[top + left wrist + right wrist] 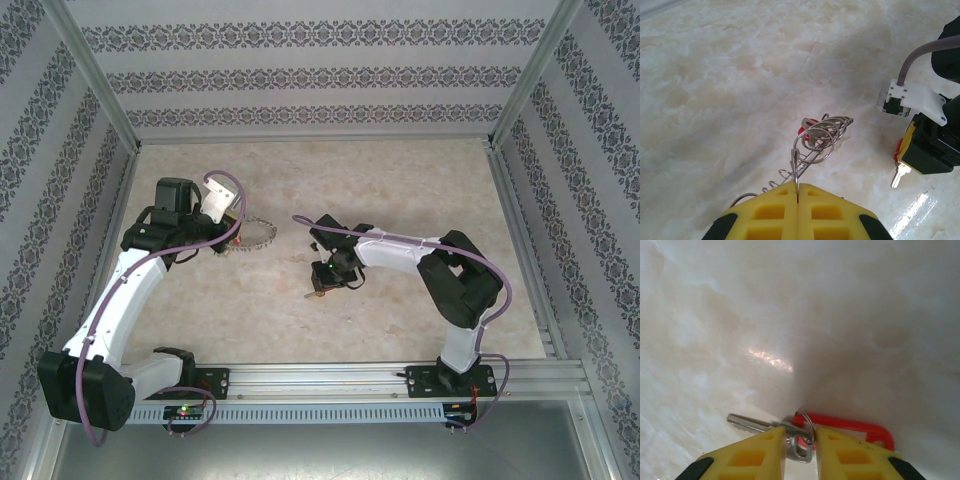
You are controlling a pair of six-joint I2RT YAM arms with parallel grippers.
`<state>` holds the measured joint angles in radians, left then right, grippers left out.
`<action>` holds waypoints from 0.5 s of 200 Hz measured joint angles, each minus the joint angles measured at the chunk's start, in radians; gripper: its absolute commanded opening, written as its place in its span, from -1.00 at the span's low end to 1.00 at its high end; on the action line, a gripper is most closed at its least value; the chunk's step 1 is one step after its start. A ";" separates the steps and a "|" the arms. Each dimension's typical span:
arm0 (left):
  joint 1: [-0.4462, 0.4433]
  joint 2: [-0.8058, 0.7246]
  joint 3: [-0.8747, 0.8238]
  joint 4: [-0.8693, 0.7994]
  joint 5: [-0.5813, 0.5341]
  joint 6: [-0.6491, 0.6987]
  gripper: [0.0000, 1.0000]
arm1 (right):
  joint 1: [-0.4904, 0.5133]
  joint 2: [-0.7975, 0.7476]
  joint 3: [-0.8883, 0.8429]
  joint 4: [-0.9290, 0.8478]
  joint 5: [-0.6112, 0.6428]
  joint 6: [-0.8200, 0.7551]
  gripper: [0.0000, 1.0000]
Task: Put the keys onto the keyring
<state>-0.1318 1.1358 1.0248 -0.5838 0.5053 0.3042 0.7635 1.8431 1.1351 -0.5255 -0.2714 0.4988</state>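
Observation:
The keyring (816, 146), a grey wire ring strung with many small loops, sticks out from my left gripper (798, 187), whose yellow fingers are shut on its wire. A red tag (809, 122) shows among the far loops. From above, the left gripper (236, 230) holds the keyring (262, 238) at the left middle of the table. My right gripper (800, 441) is part open around the head and small split ring of a silver key (747, 422) with a red tag (850, 424). The same key (899, 175) lies on the table at the right gripper's fingertips, to the right of the keyring and apart from it.
The marble-patterned table (400, 180) is enclosed by patterned walls and aluminium posts. A metal rail (330, 378) carrying the arm bases runs along the near edge. The right gripper (323, 280) sits near the table's centre, a short gap from the keyring.

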 measured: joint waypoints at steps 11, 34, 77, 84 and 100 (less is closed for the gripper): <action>0.000 0.000 0.000 -0.001 0.000 0.000 -1.00 | 0.002 0.002 0.006 -0.005 0.001 0.000 -0.53; 0.000 -0.002 0.000 -0.004 0.000 0.000 -1.00 | 0.007 0.016 0.015 -0.008 0.002 0.000 -0.56; 0.000 -0.002 0.000 -0.004 0.004 0.003 -1.00 | 0.007 0.018 0.017 -0.015 0.013 -0.001 -0.79; 0.000 -0.002 -0.001 -0.004 0.005 0.003 -1.00 | 0.007 0.018 0.017 -0.016 0.013 -0.005 -0.84; 0.000 -0.003 -0.004 -0.004 0.011 0.003 -1.00 | 0.007 0.015 0.016 -0.011 0.018 -0.010 -0.90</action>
<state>-0.1322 1.1324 1.0206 -0.5880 0.5163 0.3073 0.7708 1.8580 1.1515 -0.5365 -0.2531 0.4889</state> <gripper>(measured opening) 0.058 0.075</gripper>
